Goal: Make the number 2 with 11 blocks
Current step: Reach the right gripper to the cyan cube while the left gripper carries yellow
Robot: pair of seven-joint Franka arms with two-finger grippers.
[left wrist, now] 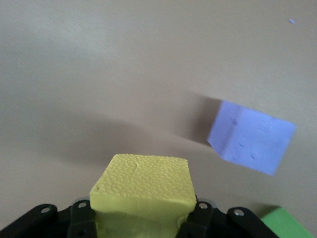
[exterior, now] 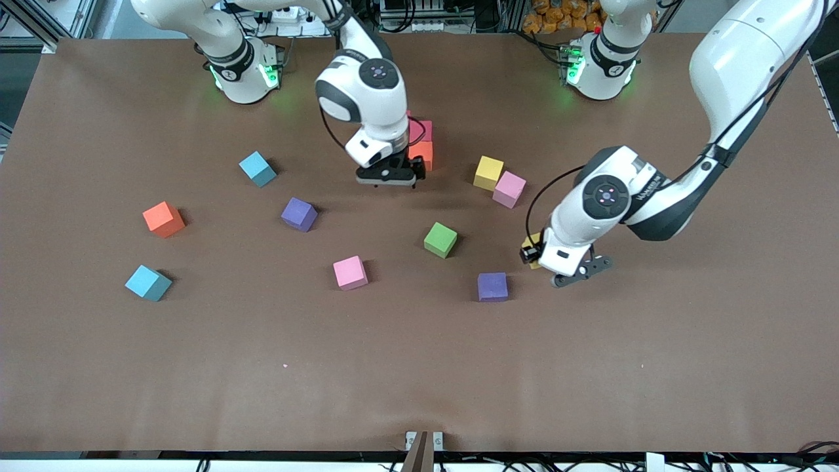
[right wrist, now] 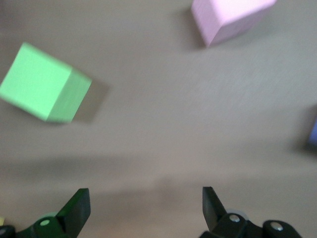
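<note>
Risk, front view: right gripper [exterior: 388, 176], spread and empty, hangs beside the red block [exterior: 423, 130] and orange block [exterior: 421, 155]; a careless swing could shift them. Left wrist view: left gripper [left wrist: 143, 218] clamps a yellow block [left wrist: 142, 186]; a shallow grip could slip. Right wrist view: green block [right wrist: 44, 82] lies loose.

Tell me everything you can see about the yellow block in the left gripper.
The yellow block is a small cube of matte, pebbled foam with a faint crease across its top face. The left gripper is shut on it, its black fingers pressing two facing sides. The block is held roughly level over bare brown table, beside the purple block. In the front view only a sliver of it shows.
</note>
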